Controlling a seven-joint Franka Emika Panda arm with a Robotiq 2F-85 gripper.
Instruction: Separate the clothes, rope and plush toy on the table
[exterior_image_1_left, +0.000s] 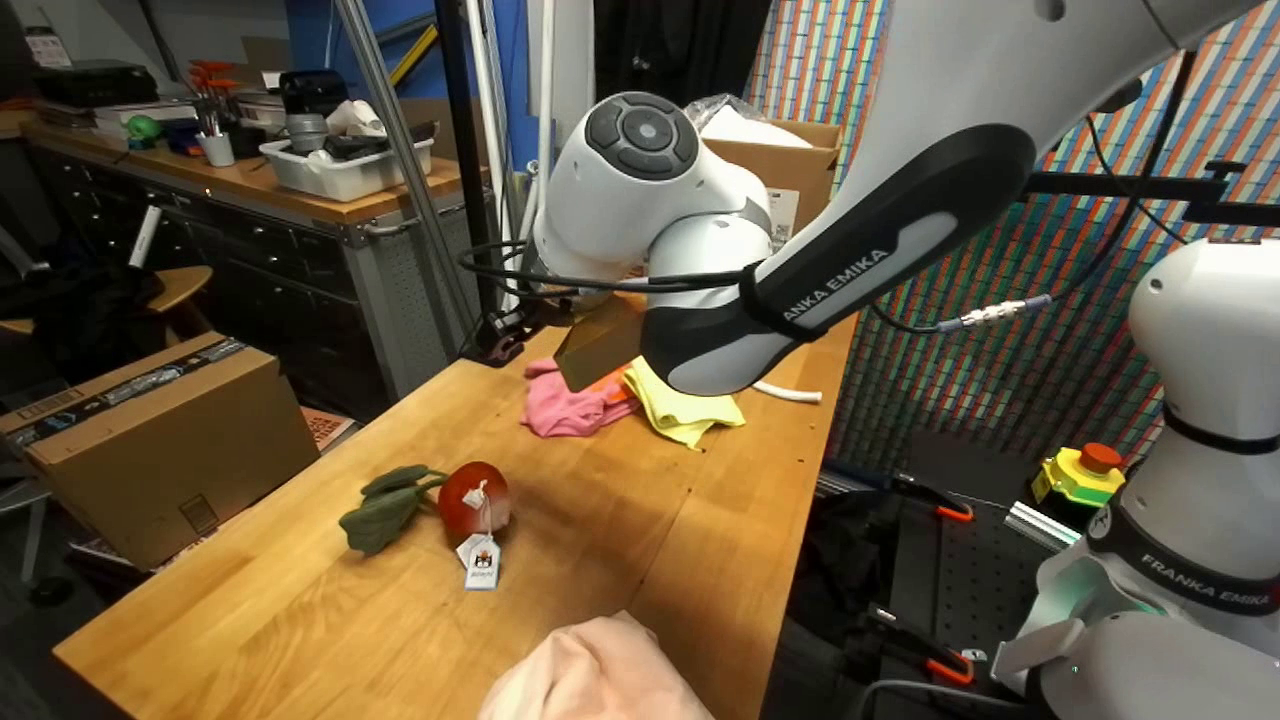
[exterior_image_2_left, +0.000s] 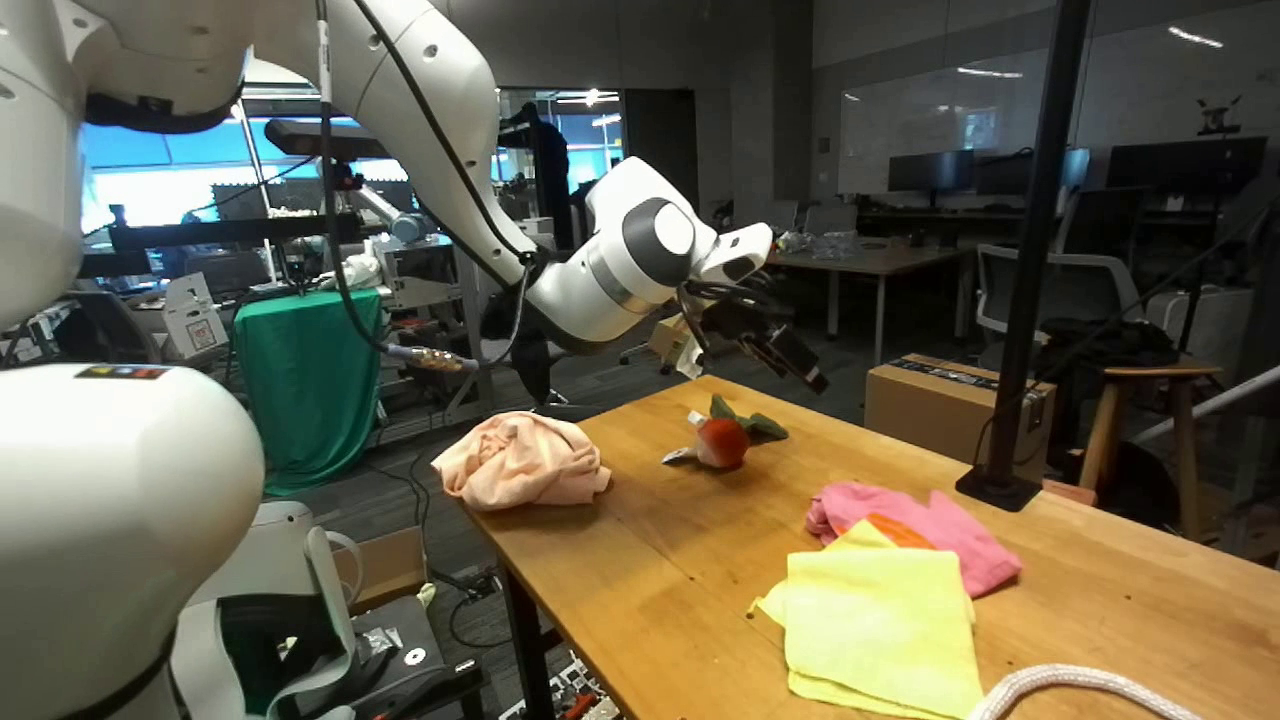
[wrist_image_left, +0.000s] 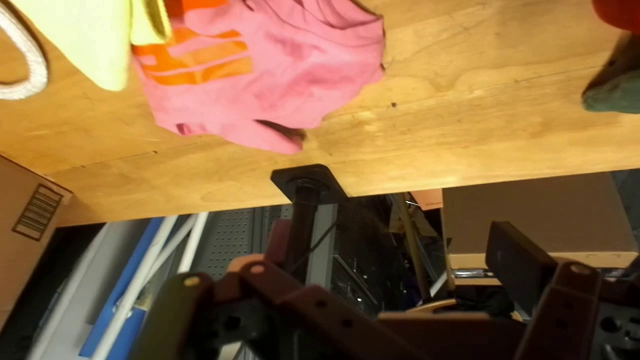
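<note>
Gripper (wrist_image_left: 395, 245) released: fingers (wrist_image_left: 517, 255) spread wide at the bottom of the wrist view, one left of centre, one lower right. Franka arm (exterior_image_2_left: 600, 285) enters from upper left in an exterior view; gripper in mid-air there, right of upper centre.

On the wooden table (exterior_image_2_left: 640, 590):
Pink garment (wrist_image_left: 290, 85), orange-printed, creased, top of the wrist view, left of centre.
Yellow cloth (exterior_image_2_left: 880, 620), folded in layers, lower right in an exterior view, overlapping the pink garment.
White rope (exterior_image_2_left: 1080, 675), bottom right corner there, just beside the yellow cloth; touching or apart, can't tell. Curved piece of it also at upper left in the wrist view.
Plush radish (exterior_image_1_left: 472, 505), red with pale underside, left of lower centre in an exterior view, lying down, leaves (exterior_image_1_left: 385, 515) toward picture left; well apart from the pink and yellow pieces.
Peach cloth (exterior_image_2_left: 525, 465), bunched, left of centre in an exterior view, at the table corner.

Surroundings: black post (wrist_image_left: 303, 215) just below the pink garment, wrist view. Taped cardboard box (exterior_image_1_left: 170, 450), left side in an exterior view; emergency-stop button (exterior_image_1_left: 1100, 457), red on yellow, right side; white plastic bin (exterior_image_1_left: 345, 175) on the workbench (exterior_image_1_left: 235, 183), upper left.
</note>
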